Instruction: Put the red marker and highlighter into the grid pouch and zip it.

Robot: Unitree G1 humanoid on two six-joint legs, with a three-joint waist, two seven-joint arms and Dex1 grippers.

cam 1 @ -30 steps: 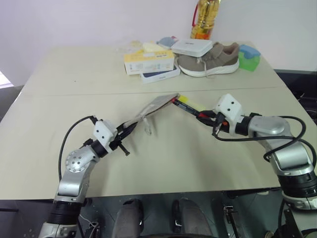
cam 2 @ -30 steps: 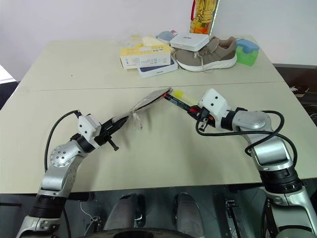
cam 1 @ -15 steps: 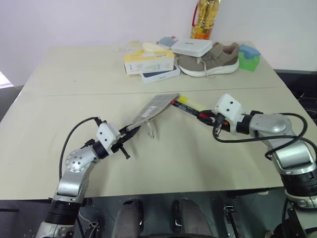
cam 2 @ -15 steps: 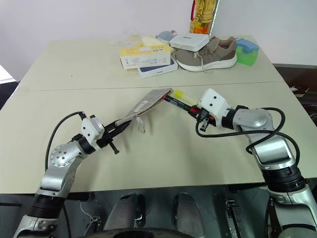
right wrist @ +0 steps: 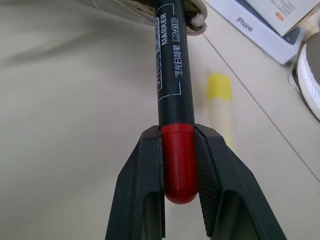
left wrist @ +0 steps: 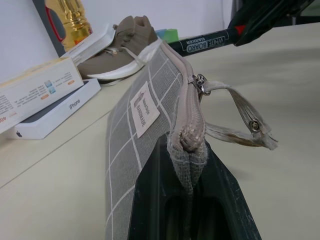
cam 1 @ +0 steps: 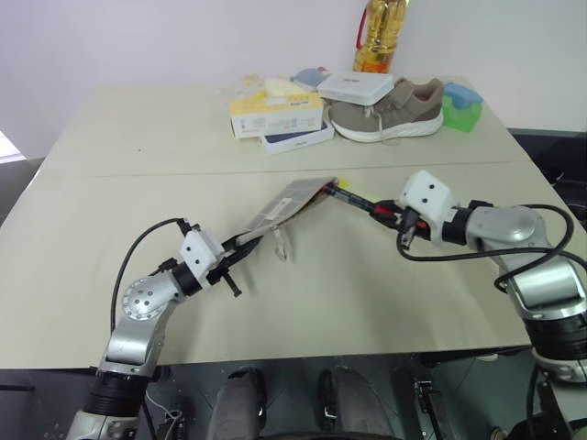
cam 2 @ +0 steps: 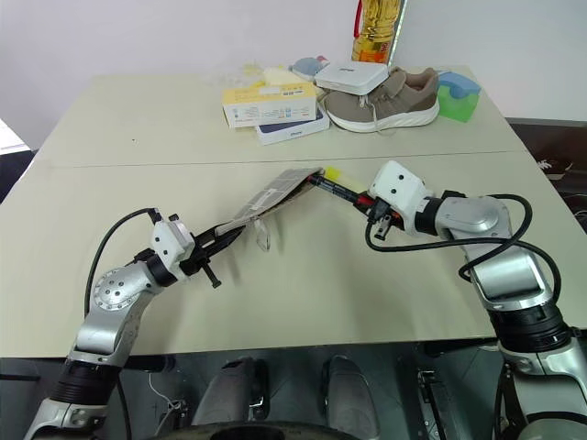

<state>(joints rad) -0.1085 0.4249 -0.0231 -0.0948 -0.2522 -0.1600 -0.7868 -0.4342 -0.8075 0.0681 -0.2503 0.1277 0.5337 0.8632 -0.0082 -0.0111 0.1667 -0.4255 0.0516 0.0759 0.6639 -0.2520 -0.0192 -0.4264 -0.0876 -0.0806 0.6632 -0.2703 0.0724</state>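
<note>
Items on table (cam 1: 138, 302): 1 grid pouch (cam 1: 284, 203), 1 black marker w/ red end (cam 1: 356, 201), 1 highlighter (cam 2: 332, 173), 1 shoe (cam 1: 385, 112), 2 flat boxes stacked at the far edge (yellow-white box (cam 1: 275, 115) on top of dark phone box (cam 1: 298, 139)), 1 white box (cam 1: 355, 87) resting on the shoe, 1 green container (cam 1: 461, 106), 1 bottle (cam 1: 381, 35) w/ yellow contents at the back.

Left gripper (cam 1: 240, 247): arm low on the left side of the table, forearm angled up and toward centre, gripper roughly level. Fingers fully closed on the near end of the pouch; wrist view shows the zipper end (left wrist: 189, 135) pinched between both fingers. Pouch is lifted off the table at the gripper end and slants away toward centre, far end near the marker tip. Zipper pull (left wrist: 237, 117) w/ strap hangs free off the side. White label (left wrist: 143, 109) faces outward.

Right gripper (cam 1: 387, 215): arm enters from the right, elbow out, gripper tilted slightly down and pointing left toward the pouch. Fingers nearly closed, clamped on the red rear end of the marker (right wrist: 177, 160). Black barrel runs straight ahead; its far tip sits at the pouch opening, depth of entry can't be told.

Highlighter lies flat on the table just beside the marker barrel, on its far side, not gripped, outside the pouch.
</note>
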